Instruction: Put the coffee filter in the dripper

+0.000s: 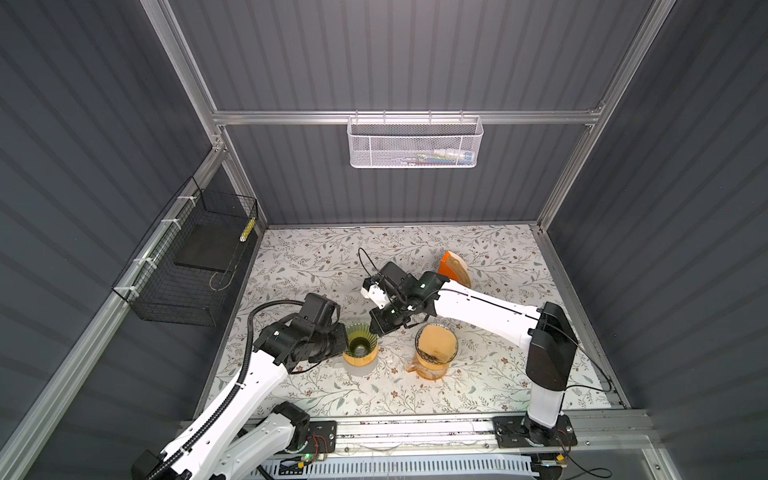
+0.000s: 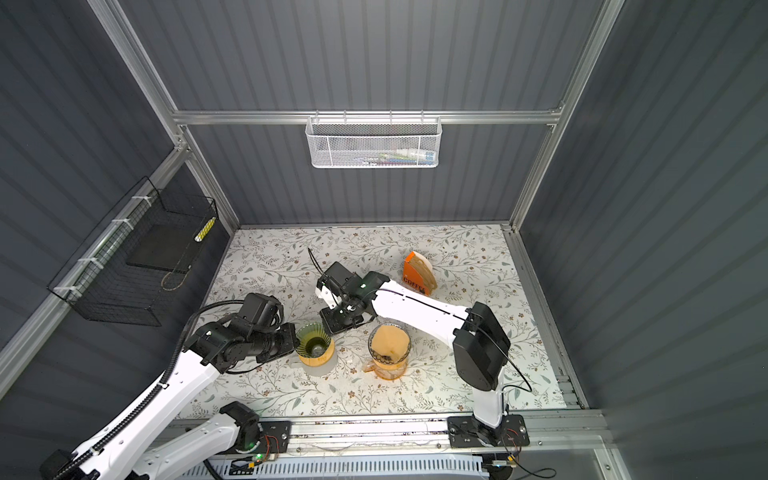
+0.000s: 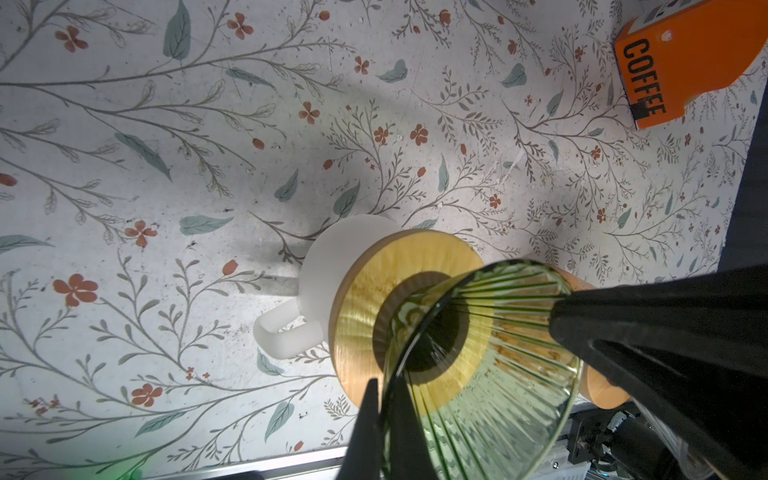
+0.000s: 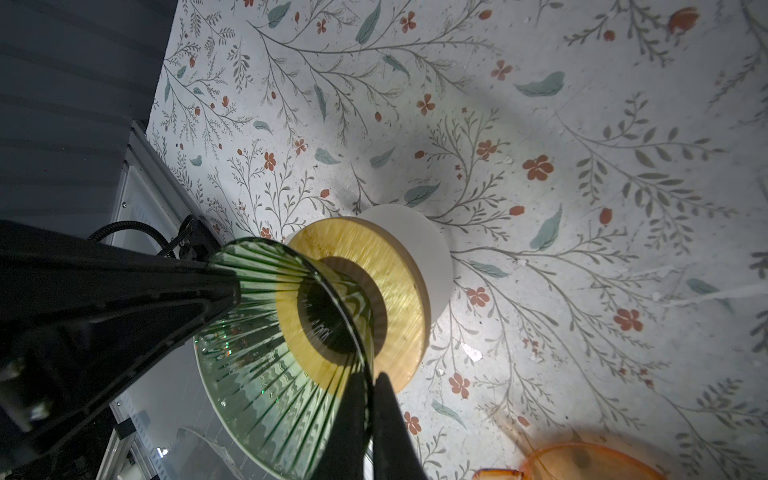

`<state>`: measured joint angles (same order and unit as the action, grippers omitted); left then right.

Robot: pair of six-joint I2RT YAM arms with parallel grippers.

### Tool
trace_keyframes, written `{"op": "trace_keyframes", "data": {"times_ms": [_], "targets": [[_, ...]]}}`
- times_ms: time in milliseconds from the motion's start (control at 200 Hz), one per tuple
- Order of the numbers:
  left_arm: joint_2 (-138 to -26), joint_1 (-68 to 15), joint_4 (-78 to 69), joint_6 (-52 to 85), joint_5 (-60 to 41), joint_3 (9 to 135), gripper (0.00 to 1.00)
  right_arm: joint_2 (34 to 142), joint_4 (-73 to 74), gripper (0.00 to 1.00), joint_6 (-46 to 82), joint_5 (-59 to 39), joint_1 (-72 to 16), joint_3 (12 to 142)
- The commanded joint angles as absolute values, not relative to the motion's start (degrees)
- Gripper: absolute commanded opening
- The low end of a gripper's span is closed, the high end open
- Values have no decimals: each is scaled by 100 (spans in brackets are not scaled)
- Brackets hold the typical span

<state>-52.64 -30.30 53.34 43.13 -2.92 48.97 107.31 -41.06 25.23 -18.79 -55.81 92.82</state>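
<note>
Pincers both pinch the rim of the green dripper [image 1: 360, 343]: the left gripper [image 3: 384, 384] on one side, the right gripper [image 4: 370, 378] opposite. The dripper stands empty on a white mug [image 3: 332, 249]. Paper filters [image 2: 430, 275] wait in the orange holder [image 2: 413, 282], well apart at the back. We would hold with the left and free the right gently, so the glass does not tilt.

Floral-patterned worktop [image 1: 316, 266], white mesh basket [image 1: 415, 143] hung on the back rail [image 1: 291, 117], black wire basket [image 1: 174, 299] on the left wall holding a dark flat slab [image 1: 205, 249], grey ribbed walls [image 1: 415, 62]
</note>
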Motion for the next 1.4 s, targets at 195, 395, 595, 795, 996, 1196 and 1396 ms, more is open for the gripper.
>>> {"op": "trace_keyframes", "data": {"times_ms": [195,395,595,795,996,1196,1396], "targets": [[-5291,-3033,6038,4169,35,4877,0,10747,-4323,11,2406,-1609,-5581,9477],[-5314,-3035,6034,4148,43,4909,0,10754,-4404,15,2354,-1583,-5577,9582],[-5232,-3039,6012,4141,44,4984,1,10727,-4438,17,2356,-1601,-5580,9653],[-5170,-3034,6027,4128,33,5062,18,10697,-4481,18,2348,-1614,-5581,9678],[-5090,-3038,6029,4159,27,5052,29,10550,-4440,19,2382,-1608,-5581,9628],[-4874,-3030,6099,4216,53,5161,29,10308,-4424,20,2448,-1667,-5598,9481],[-4834,-3039,6065,4230,-27,5154,24,10125,-4309,19,2553,-1632,-5727,9157]]}}
